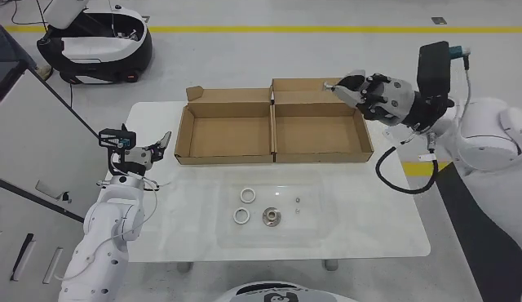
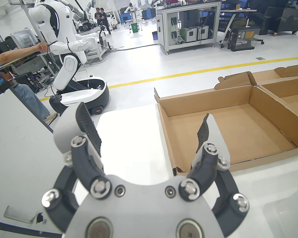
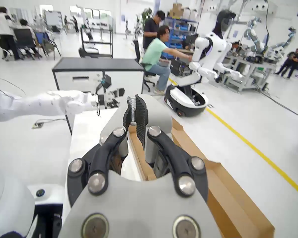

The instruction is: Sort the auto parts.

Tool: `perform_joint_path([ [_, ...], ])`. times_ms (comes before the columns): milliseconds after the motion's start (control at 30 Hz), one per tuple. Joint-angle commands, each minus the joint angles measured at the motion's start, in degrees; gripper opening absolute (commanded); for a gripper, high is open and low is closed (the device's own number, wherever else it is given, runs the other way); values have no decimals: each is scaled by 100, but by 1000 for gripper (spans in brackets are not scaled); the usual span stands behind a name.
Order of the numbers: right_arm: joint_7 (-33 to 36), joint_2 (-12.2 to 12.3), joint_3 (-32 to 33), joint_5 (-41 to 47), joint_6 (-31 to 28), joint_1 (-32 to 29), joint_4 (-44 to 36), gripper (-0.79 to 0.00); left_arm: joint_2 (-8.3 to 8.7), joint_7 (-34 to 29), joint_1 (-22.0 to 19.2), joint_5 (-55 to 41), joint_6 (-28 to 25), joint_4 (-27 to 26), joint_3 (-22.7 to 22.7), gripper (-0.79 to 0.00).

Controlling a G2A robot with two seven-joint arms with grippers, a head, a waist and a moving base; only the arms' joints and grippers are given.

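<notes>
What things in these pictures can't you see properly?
1) Top view: the tiny part beside the metal flanged part is too small to name.
2) Right wrist view: the right gripper is shut on the threaded bolt and covers its sides, so its full shape is hidden.
3) Left wrist view: the farther cardboard box is cut off by the picture's edge.
</notes>
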Motion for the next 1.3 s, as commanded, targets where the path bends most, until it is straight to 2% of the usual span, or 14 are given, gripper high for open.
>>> perform_joint_path([
  [0,567,13,-2,-6,22,96,28,-785,0,0,0,0,0,0,0,0],
  [200,1869,-56,-575,-372,-31,725,235,-785,0,0,0,0,0,0,0,0],
  [533,2668,-469,-1986,-821,-352,2086,1341,-785,0,0,0,0,0,0,0,0],
  [833,3080,-945,-3057,-1015,-1146,3336,2650,-785,0,0,0,0,0,0,0,0],
  [967,3048,-1141,-3568,-1262,-1286,3750,3185,-785,0,0,0,0,0,0,0,0],
  [1267,2832,-1462,-4496,-1451,-1502,4228,4016,-785,0,0,0,0,0,0,0,0],
])
